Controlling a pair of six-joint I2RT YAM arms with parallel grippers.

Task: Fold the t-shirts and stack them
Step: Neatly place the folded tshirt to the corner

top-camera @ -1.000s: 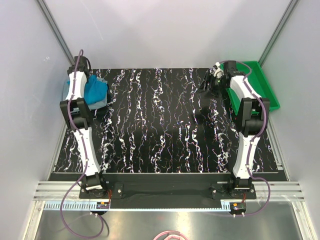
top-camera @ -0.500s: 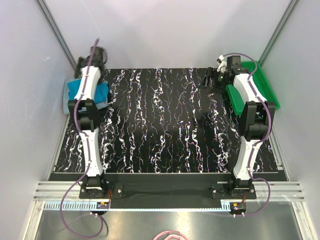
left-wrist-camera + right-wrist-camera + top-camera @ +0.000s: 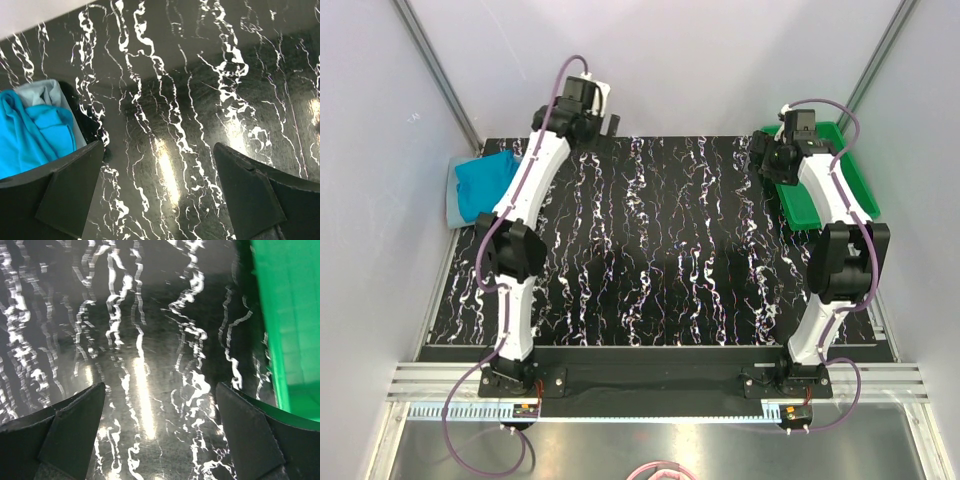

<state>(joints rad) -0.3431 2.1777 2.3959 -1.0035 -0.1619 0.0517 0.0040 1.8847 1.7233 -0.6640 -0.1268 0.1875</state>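
The t-shirts lie piled at the table's far left edge. The bright teal-blue one (image 3: 485,182) (image 3: 25,135) is on top, and the pale grey-blue one (image 3: 452,205) (image 3: 47,92) shows under it. My left gripper (image 3: 610,122) (image 3: 159,146) hangs open over bare table at the back, to the right of the pile, holding nothing. My right gripper (image 3: 767,160) (image 3: 161,386) is open and empty too, over the table just left of the green tray.
A green plastic tray (image 3: 865,190) (image 3: 290,315) stands at the back right corner, by the right arm. The black marbled tabletop (image 3: 650,250) spans between both arms. Grey walls close in the back and both sides.
My left gripper opened over the shirts, let them go, and swung right toward the back of the table. My right gripper opened wider and drifted right toward the tray.
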